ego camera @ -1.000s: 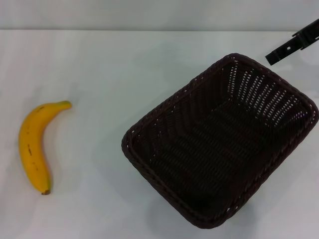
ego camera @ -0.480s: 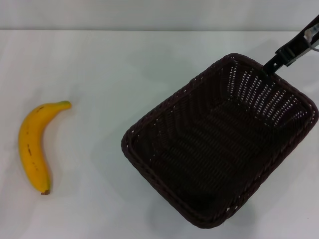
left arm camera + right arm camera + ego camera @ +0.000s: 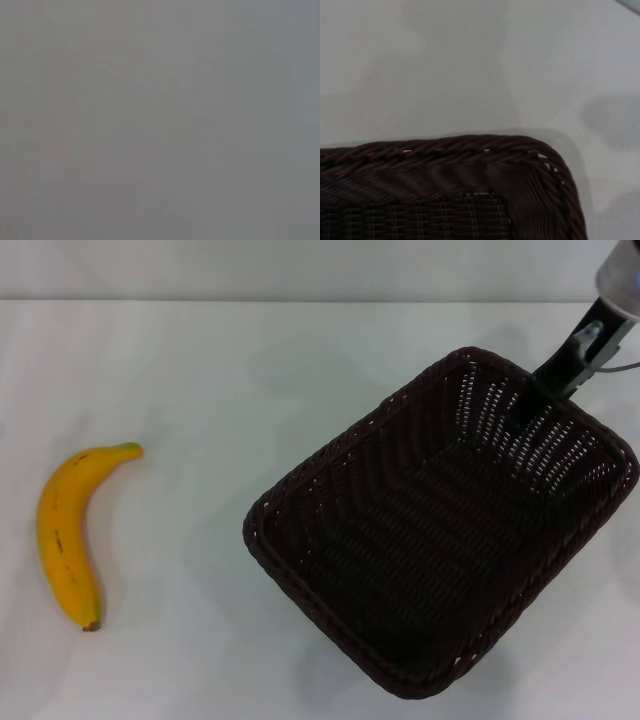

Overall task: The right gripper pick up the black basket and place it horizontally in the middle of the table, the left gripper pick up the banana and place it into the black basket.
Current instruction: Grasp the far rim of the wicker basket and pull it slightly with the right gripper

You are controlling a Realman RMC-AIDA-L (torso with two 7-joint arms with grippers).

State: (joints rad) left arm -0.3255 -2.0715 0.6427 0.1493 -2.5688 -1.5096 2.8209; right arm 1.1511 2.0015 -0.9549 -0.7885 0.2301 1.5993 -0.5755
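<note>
The black basket stands askew on the right half of the white table, empty. My right gripper, a slim black finger on a light grey arm, reaches in from the far right, and its tip is at the basket's far rim. The right wrist view shows a corner of that braided rim close below the camera. The banana lies alone at the left of the table, well apart from the basket. My left gripper is out of view, and the left wrist view shows only plain grey.
The table's far edge meets a pale wall at the back. White tabletop separates the banana from the basket.
My right gripper has come almost straight down, from above the basket's far rim to the rim. The basket and banana have not moved.
</note>
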